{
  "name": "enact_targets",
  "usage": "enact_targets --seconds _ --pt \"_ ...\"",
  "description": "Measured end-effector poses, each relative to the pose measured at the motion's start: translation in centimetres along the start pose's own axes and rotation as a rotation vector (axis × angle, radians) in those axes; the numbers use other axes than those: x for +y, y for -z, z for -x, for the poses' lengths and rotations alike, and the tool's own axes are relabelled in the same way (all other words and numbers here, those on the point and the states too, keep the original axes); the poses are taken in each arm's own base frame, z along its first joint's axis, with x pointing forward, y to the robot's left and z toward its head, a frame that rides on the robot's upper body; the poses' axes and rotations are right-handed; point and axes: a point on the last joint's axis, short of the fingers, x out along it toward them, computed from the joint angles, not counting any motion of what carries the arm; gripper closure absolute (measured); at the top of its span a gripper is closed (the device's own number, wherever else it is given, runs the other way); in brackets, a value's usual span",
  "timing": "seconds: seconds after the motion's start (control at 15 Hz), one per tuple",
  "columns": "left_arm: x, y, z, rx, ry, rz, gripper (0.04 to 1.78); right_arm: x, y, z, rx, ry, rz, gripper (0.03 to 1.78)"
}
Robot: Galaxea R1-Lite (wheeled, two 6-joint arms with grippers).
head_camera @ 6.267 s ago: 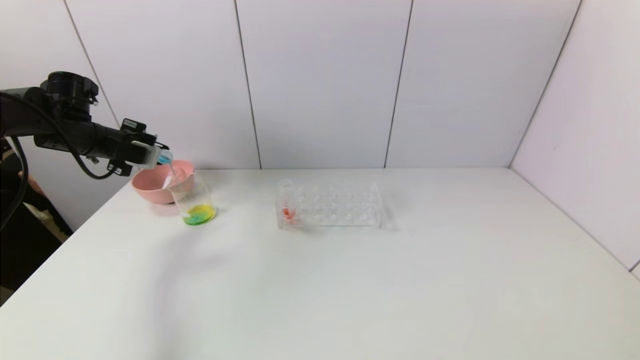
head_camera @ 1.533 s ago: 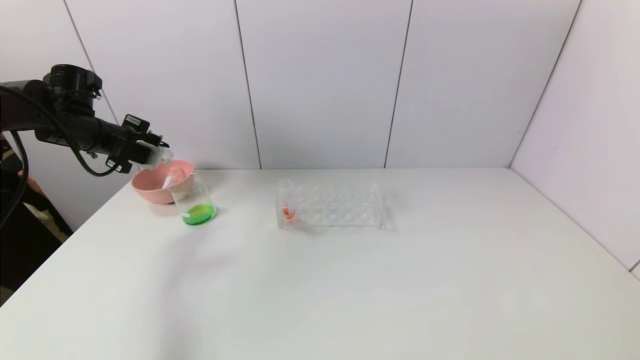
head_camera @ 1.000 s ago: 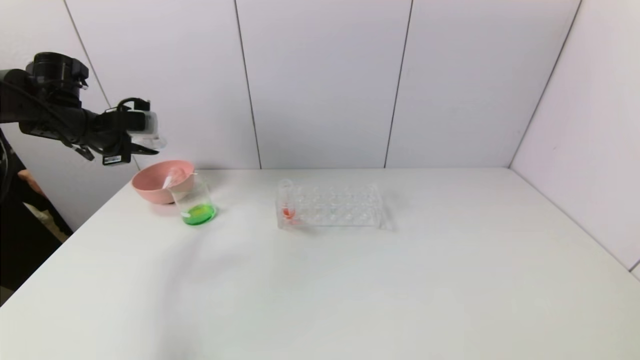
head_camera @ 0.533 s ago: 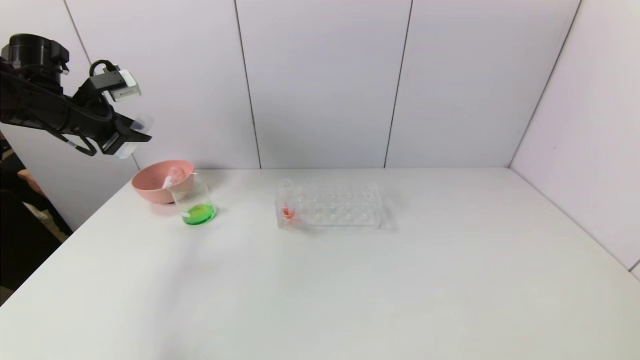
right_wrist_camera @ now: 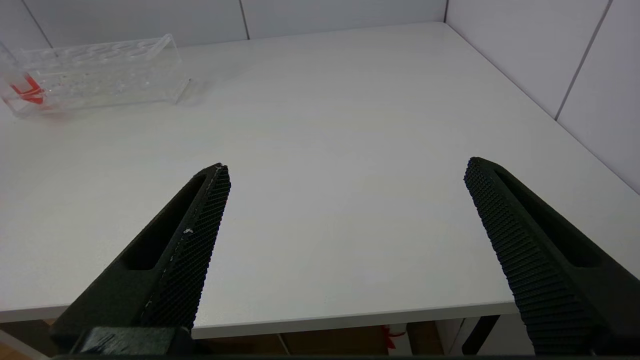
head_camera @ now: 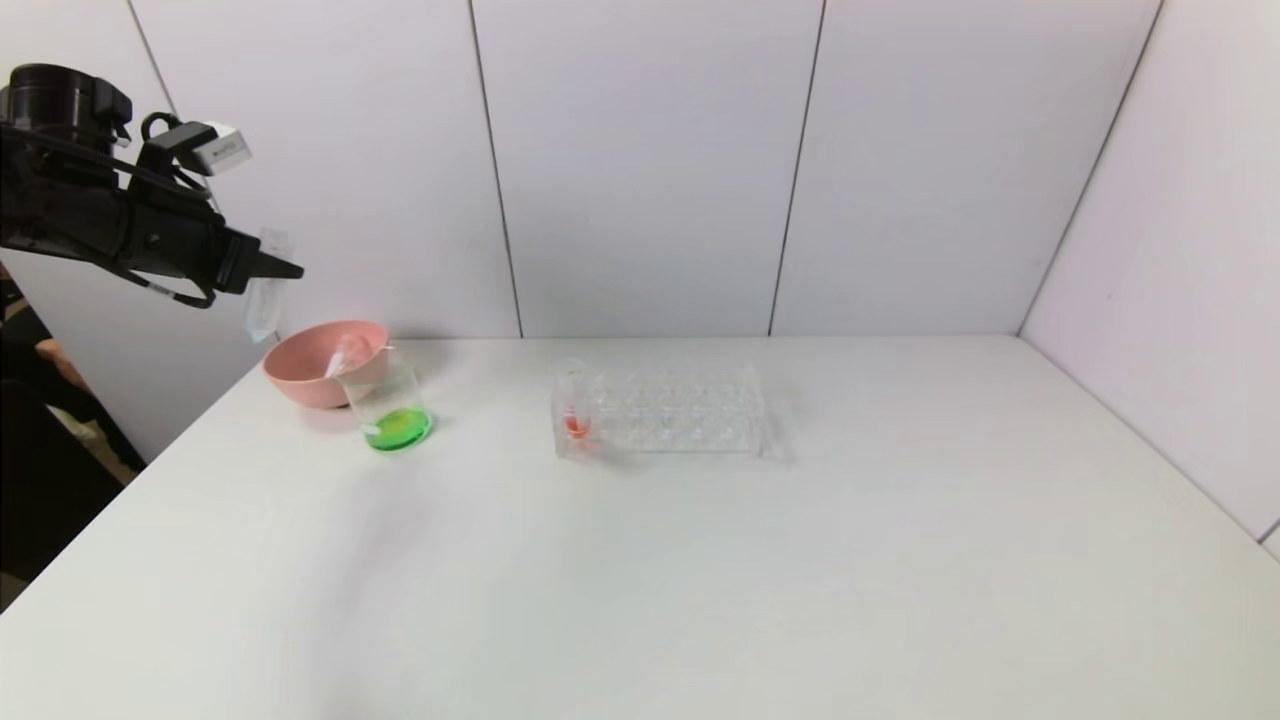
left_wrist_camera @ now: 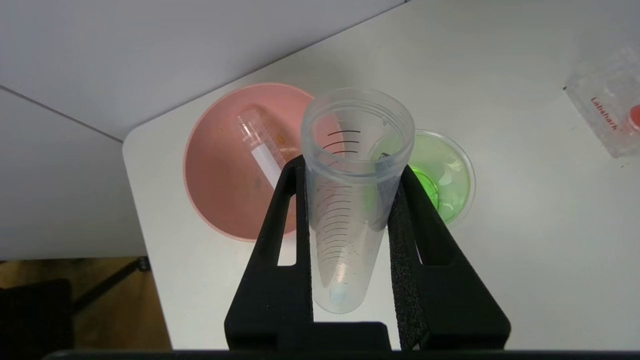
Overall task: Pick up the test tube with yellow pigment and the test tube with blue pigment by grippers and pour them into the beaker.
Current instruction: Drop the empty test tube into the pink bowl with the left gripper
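L gripper [left_wrist_camera: 350, 175]: raised above pink bowl [head_camera: 300, 375], clamped on test tube with blue pigment [left_wrist_camera: 350, 200], near-empty, upright.
Beaker [head_camera: 392, 405]: on table [head_camera: 700, 560] touching bowl, green liquid inside.
2nd tube [left_wrist_camera: 260, 145]: lying in bowl.
Rack [head_camera: 665, 412]: mid-table, red-liquid tube [head_camera: 574, 405] in it.
R gripper [right_wrist_camera: 345, 170]: fingers wide apart, low over table's near edge.

test tubes: 3 [left_wrist_camera: 350, 200] | beakers: 1 [head_camera: 392, 405] | pink bowls: 1 [head_camera: 300, 375] | tube racks: 1 [head_camera: 680, 415] | hands: 2 [left_wrist_camera: 350, 175]
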Motion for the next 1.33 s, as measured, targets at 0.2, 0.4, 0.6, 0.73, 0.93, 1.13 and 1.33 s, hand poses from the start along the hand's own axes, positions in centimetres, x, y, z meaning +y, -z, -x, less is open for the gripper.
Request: enact_targets --seconds 0.2,0.4,0.6,0.73,0.93,1.13,1.33 --pt "-0.1 0.3 -0.1 0.007 0.000 0.146 1.37 0.0 0.0 0.0 0.000 0.000 0.000 0.10" --pt "0.1 0.2 -0.2 -0.004 -0.013 0.247 1.37 0.0 0.0 0.0 0.000 0.000 0.000 0.10" --pt "1.0 0.3 -0.8 -0.053 -0.041 0.236 1.37 0.0 0.0 0.0 -0.001 0.000 0.000 0.10" --pt "1.7 0.7 -1.8 -0.098 -0.062 0.218 1.37 0.0 0.0 0.0 0.000 0.000 0.000 0.10" --pt "2.6 1.3 -3.3 -0.179 -0.100 0.218 1.37 0.0 0.0 0.0 0.000 0.000 0.000 0.10" --pt "3.2 1.7 -4.7 -0.246 -0.131 0.187 1.37 0.0 0.0 0.0 -0.001 -0.001 0.000 0.10" --pt "3.7 2.6 -6.1 -0.284 -0.147 0.168 1.37 0.0 0.0 0.0 -0.001 0.000 0.000 0.10"
